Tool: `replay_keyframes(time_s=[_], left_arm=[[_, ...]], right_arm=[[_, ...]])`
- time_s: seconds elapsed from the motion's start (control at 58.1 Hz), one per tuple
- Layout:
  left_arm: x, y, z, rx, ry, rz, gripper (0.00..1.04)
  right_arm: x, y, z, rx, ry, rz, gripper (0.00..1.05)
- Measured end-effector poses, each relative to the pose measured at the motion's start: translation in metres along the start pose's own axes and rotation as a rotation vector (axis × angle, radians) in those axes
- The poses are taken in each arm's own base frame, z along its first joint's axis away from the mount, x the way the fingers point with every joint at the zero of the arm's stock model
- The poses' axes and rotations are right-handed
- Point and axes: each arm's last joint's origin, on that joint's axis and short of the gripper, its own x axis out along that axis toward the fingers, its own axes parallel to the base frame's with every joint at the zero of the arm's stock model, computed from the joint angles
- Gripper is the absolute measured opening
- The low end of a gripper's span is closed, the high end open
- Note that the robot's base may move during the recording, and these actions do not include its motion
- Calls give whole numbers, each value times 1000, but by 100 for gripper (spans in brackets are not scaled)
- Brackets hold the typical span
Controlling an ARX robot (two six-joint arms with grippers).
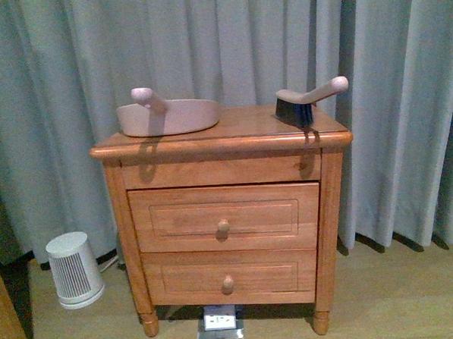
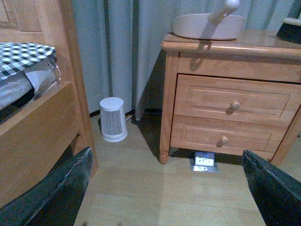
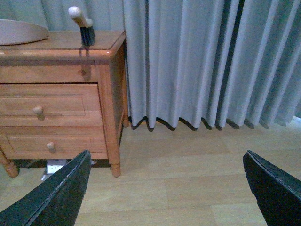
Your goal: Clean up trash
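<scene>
No crumpled wad of paper shows in any view; the trash is out of sight. A beige dustpan with an upright handle lies on the left of the wooden nightstand top. A dark-bristled hand brush with a beige handle rests on the right. The dustpan also shows in the left wrist view, and the brush in the right wrist view. My left gripper is open and empty above the wooden floor. My right gripper is open and empty above the floor beside the nightstand. Neither arm shows in the front view.
A small white fan heater stands on the floor left of the nightstand. A floor socket box sits under its front. Grey curtains hang behind. A wooden bed frame with checked bedding is at the left.
</scene>
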Motion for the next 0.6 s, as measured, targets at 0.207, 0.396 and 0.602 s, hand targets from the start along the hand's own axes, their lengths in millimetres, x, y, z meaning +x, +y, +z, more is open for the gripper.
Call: replay_keyframes(time_s=[0.207, 0.396, 0.602], left_arm=[[0, 0, 0, 0, 0, 0, 97], [0, 0, 0, 0, 0, 0, 97], [0, 0, 0, 0, 0, 0, 97]], right_arm=[[0, 0, 0, 0, 0, 0, 97], [0, 0, 0, 0, 0, 0, 97], [0, 0, 0, 0, 0, 0, 97]])
